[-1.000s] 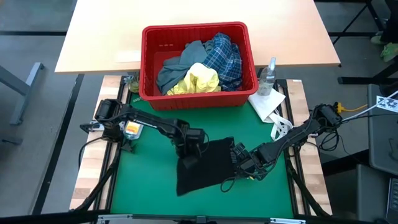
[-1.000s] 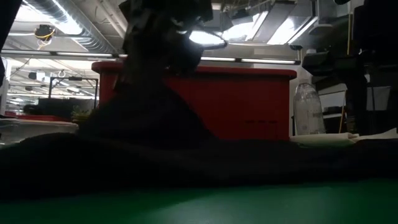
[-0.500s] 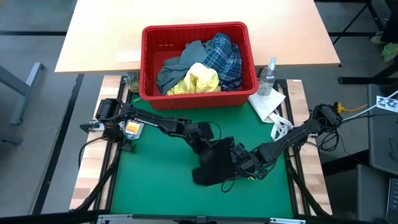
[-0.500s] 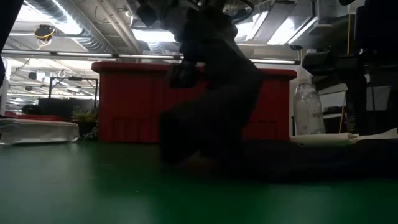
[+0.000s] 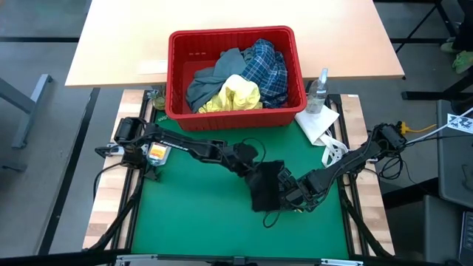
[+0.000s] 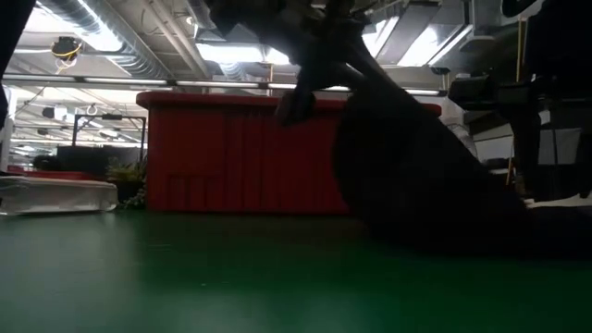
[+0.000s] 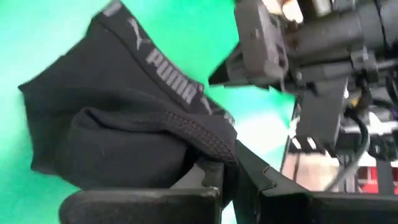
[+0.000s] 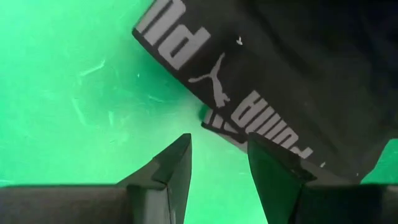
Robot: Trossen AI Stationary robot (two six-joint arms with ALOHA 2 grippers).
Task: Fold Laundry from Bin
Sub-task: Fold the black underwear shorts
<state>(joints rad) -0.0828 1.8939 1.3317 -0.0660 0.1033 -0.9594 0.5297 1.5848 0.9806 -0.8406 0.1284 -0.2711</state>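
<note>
The left gripper [image 5: 260, 171] is clamped on a fold of the dark garment [image 5: 266, 188], lifted over the green mat [image 5: 185, 214]; the right gripper [image 5: 287, 193], fingers apart, sits low just beside the same garment's waistband, holding nothing. Two arms reach inward, meeting at one dark garment. Beyond them, one red bin [image 5: 177, 74] holds three more garments [image 5: 236, 85].

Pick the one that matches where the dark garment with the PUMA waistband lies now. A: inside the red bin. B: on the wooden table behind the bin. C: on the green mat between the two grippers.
C: the dark garment lies bunched on the green mat, with the left gripper shut on it.
</note>
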